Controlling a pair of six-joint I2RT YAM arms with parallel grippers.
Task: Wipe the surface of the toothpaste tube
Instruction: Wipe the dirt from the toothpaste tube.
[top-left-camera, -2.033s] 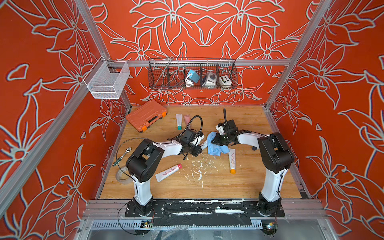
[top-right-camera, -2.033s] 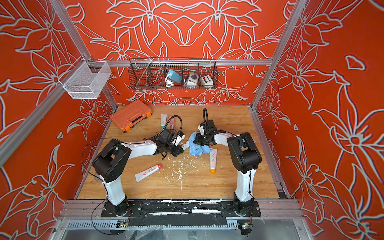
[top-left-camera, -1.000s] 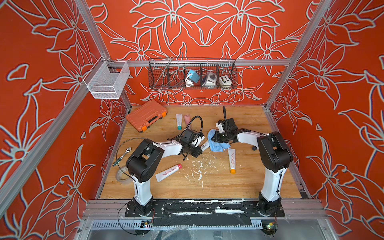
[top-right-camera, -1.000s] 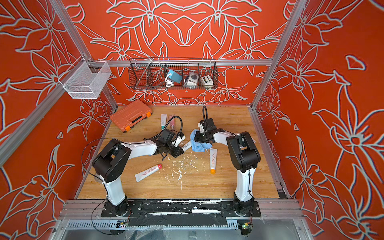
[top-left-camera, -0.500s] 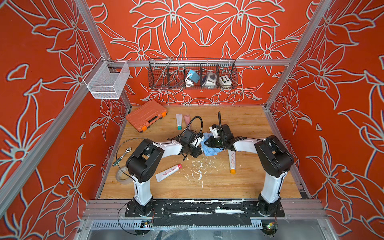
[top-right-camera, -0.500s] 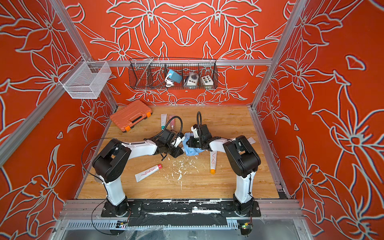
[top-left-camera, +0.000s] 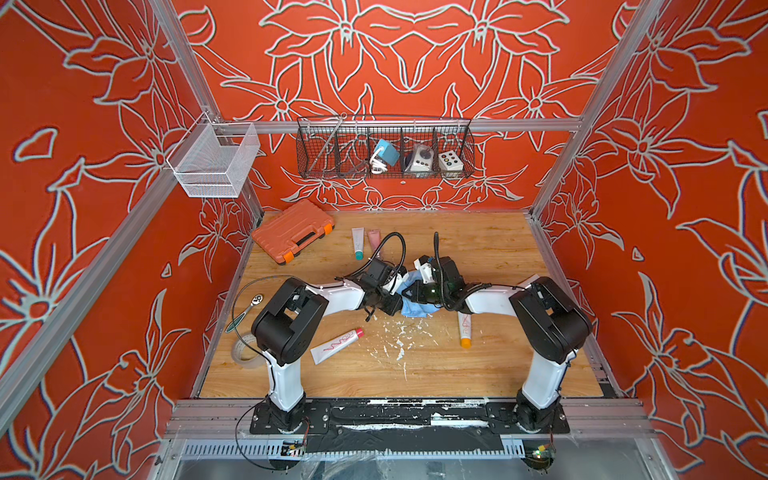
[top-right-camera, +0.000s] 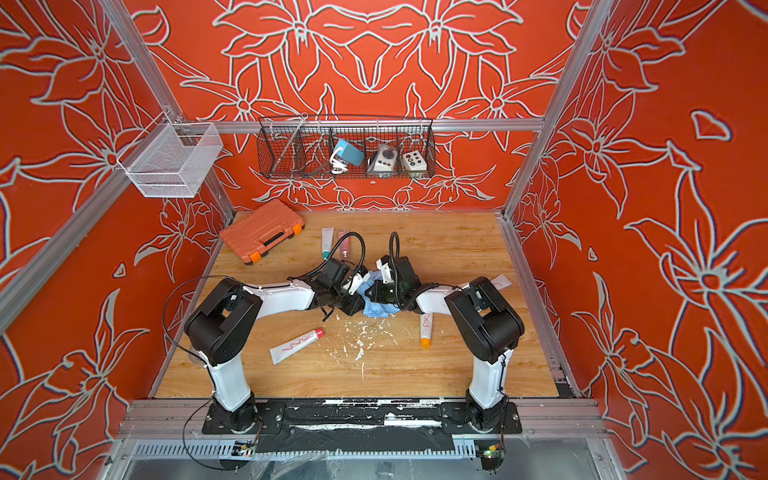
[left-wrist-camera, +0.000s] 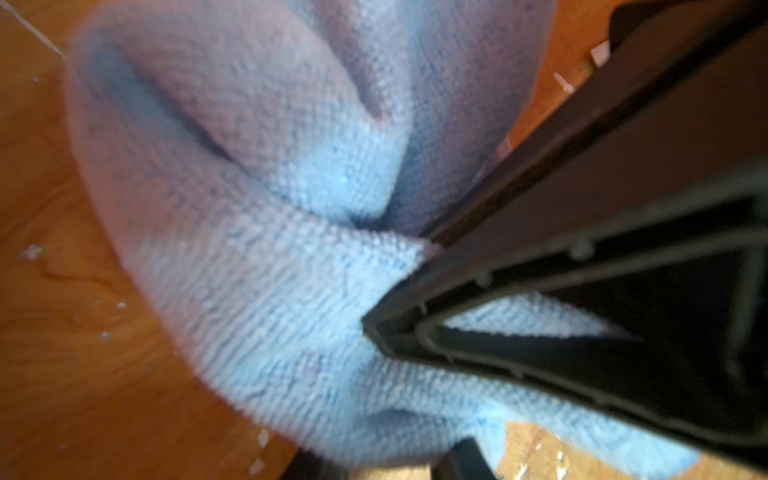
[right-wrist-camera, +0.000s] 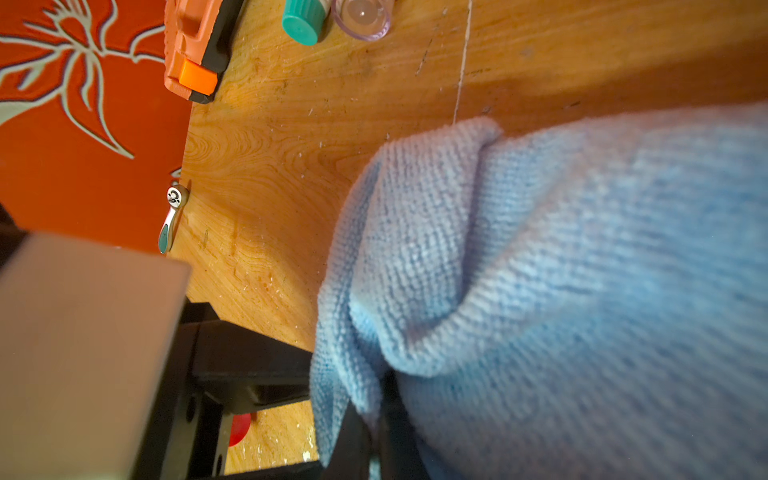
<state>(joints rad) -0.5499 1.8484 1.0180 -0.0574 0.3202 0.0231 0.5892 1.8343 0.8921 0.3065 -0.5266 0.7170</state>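
Right in the thick of the wipe, mid-surface (top-left-camera: 478, 376). Looking at the right claw (top-left-camera: 415, 293) clenched on a bunched blue cloth (top-left-camera: 417, 311), pressed up against the left claw (top-left-camera: 390, 306), also clenched and seemingly pinching the toothpaste tube (top-left-camera: 396, 281). Hard to confirm, with it all smothered in cloth in the left wrist view. Best to hold that tube steady and drag the cloth along its length, end to end, then roll it and repeat on the other face. Keep the pressure light to avoid squeezing out paste. Tight quarters between the two claws, so stroke outward, away from the left arm. Plenty of bare wood toward the back; mind the white crumbs (top-left-camera: 395, 336), the orange-capped tube (top-left-camera: 465, 329) partly under the right forearm and the red-capped tube (top-left-camera: 336, 345) out front.
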